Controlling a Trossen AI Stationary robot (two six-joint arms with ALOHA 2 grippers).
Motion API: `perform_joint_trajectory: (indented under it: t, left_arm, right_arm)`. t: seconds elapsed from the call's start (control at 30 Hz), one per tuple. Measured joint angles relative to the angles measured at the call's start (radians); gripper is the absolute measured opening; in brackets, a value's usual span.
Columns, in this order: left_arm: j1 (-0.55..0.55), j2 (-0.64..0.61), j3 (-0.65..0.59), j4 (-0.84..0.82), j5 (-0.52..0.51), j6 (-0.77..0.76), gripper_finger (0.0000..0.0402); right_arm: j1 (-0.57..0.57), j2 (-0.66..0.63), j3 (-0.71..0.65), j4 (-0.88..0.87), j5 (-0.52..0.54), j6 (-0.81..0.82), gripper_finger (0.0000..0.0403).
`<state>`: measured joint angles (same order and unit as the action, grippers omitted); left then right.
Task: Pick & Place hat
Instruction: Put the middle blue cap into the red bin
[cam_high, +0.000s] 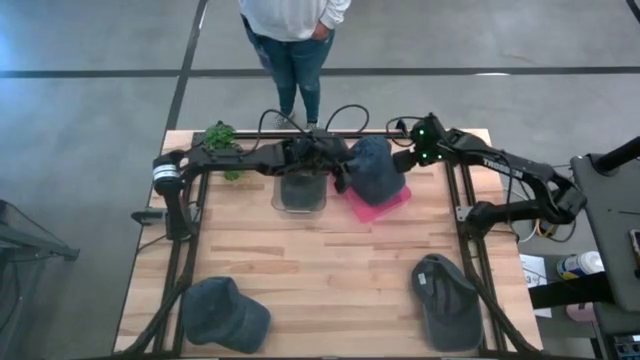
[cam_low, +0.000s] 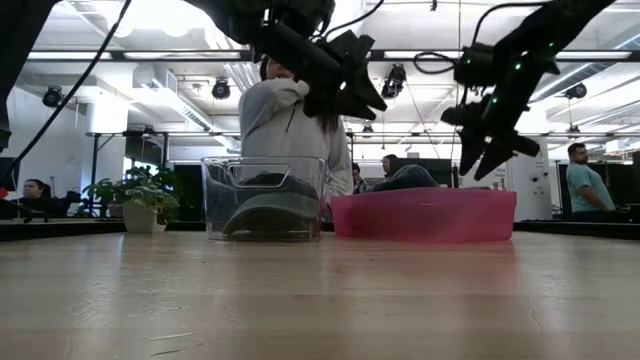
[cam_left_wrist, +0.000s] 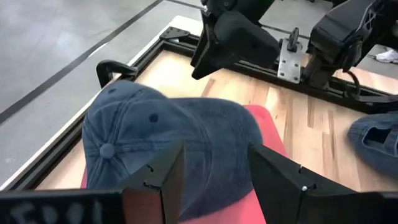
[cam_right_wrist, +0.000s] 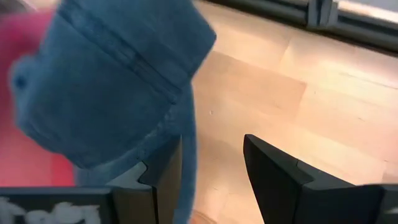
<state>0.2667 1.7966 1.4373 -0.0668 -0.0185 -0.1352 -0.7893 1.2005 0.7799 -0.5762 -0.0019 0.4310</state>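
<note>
A blue denim cap (cam_high: 375, 168) lies crown-up in the pink bin (cam_high: 392, 205) at the table's far side. It also shows in the left wrist view (cam_left_wrist: 161, 137), the right wrist view (cam_right_wrist: 106, 81) and the low view (cam_low: 405, 177). My left gripper (cam_high: 340, 178) (cam_left_wrist: 214, 180) hangs open just above the cap, on its left. My right gripper (cam_high: 408, 160) (cam_right_wrist: 211, 180) is open too, above the cap's right side. The low view shows both grippers, left (cam_low: 360, 100) and right (cam_low: 480, 160), clear above the bin. A dark cap (cam_low: 270, 212) sits inside the clear bin (cam_high: 303, 192).
Two more dark caps lie near the table's near edge, one left (cam_high: 225, 315) and one right (cam_high: 448, 300). A small potted plant (cam_high: 220, 135) stands at the far left corner. A person (cam_high: 292, 40) stands just beyond the far edge. Bare wood lies between the bins and the near caps.
</note>
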Motion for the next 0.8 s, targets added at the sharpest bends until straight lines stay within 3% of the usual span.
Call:
perform_joint_trajectory:
  t: [0.37,0.8]
  left_arm:
    - [-0.026,0.000,-0.121,-0.005,0.000,-0.138,0.0168]
    - [-0.081,-0.001,-0.188,-0.031,0.000,-0.157,0.0168]
  right_arm:
    - [-0.003,0.183,0.006,0.216,0.033,-0.099,0.0169]
    - [0.019,0.326,0.134,0.212,-0.040,-0.204,0.0168]
